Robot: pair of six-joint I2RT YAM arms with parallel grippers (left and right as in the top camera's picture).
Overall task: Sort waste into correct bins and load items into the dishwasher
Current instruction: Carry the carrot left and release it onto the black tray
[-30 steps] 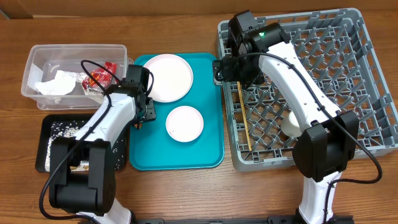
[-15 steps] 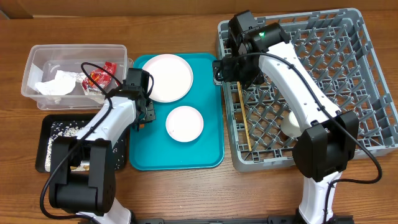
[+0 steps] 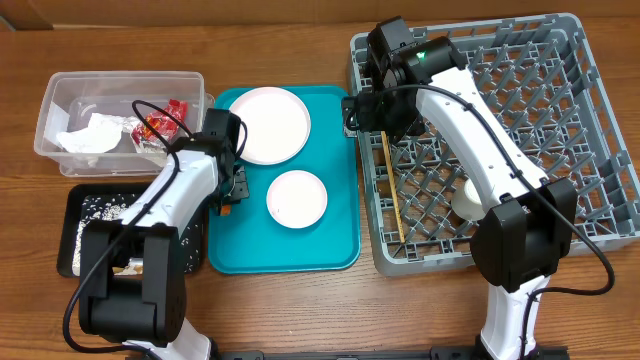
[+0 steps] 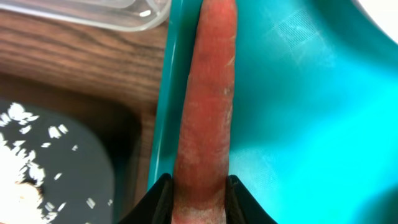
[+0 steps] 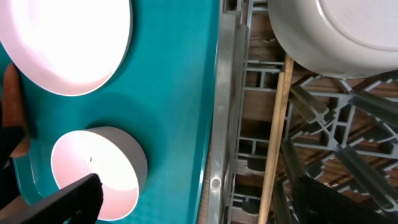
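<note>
- Orange is the colour that matters here: the orange carrot piece (image 4: 205, 106) lies lengthwise along the left rim of the teal tray (image 4: 298, 124), filling the middle of the left wrist view from top to bottom.
- It lies just beside the black tray (image 4: 74, 186) in the lower left of that view, where the rice scraps (image 4: 18, 180) already sit. I judge that to be where the carrot belongs as food waste.
- The left gripper (image 4: 200, 199) is clamped on the carrot's near end, one black finger against each side. The carrot rests on the tray, not yet lifted.
- From overhead, the left arm reaches up from the bottom left and bends over the tray's left edge, with its wrist pointing straight down.
- The clear tub (image 3: 60, 100) in the upper left holds the crumpled napkin (image 3: 90, 135) and the red wrapper (image 3: 160, 122), so the dry waste looks sorted.
- The right gripper (image 5: 205, 193) has its fingers spread wide and holds nothing. It hangs over the seam between the teal tray and the grey dish rack (image 3: 590, 60).
- The right arm stretches up the right of the frame, with its wrist turned toward the tray.
- One bowl (image 5: 336, 31) and two chopsticks (image 5: 273, 143) are in the rack. The plate (image 3: 270, 122) and the second bowl (image 3: 296, 197) wait on the teal tray.
</note>
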